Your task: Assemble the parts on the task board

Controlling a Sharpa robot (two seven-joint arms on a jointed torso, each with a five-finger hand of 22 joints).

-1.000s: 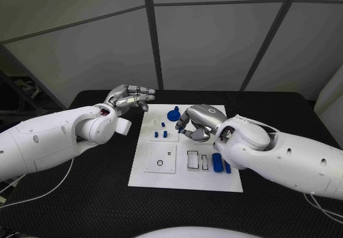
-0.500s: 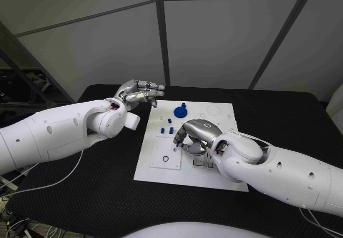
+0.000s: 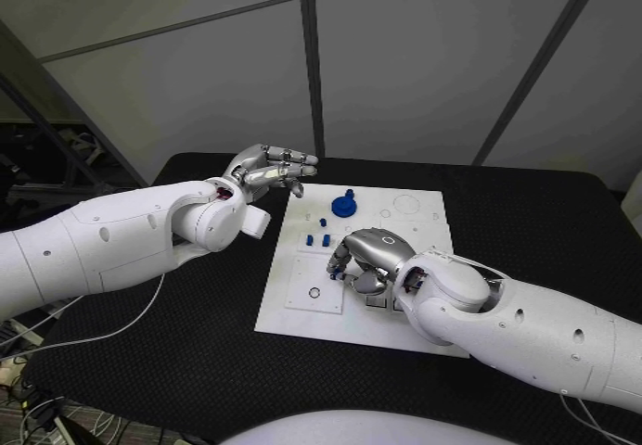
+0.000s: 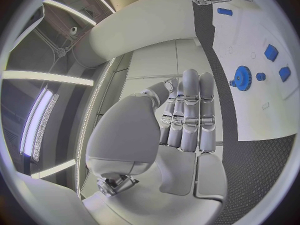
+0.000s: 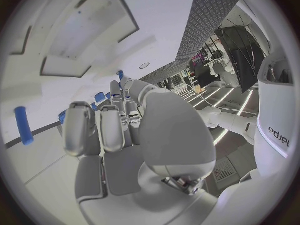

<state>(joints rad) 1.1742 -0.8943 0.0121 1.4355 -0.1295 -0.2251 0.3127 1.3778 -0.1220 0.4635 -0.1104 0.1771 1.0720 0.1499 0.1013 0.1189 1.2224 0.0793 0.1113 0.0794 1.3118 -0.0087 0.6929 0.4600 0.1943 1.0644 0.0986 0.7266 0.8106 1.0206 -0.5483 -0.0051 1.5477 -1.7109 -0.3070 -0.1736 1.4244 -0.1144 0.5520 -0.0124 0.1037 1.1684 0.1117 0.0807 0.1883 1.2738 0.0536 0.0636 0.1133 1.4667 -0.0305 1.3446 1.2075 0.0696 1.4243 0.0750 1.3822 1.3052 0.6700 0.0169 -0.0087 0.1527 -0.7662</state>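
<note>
Over the middle of the task board, my right hand now sits lower and closer to me than it did a second ago, when it hovered just beside the blue gear near the board's far edge. It has come down toward the square plate with the round hole, palm down, fingers curled in together. I can tell from the head view that they pinch a small blue peg, and the right wrist view shows the fingers bunched side by side. A blue peg lies loose on the board just beside that hand in the wrist view, and I judge this is the approach to a seating step, not yet finished. My left hand hangs off the board's far left corner, above the black table, holding nothing, its fingers half curled and close together; it has barely shifted. Small blue parts stand between the gear and my right hand, untouched. Most of the assembly is still ahead, I judge, since loose pieces remain on the board.
</note>
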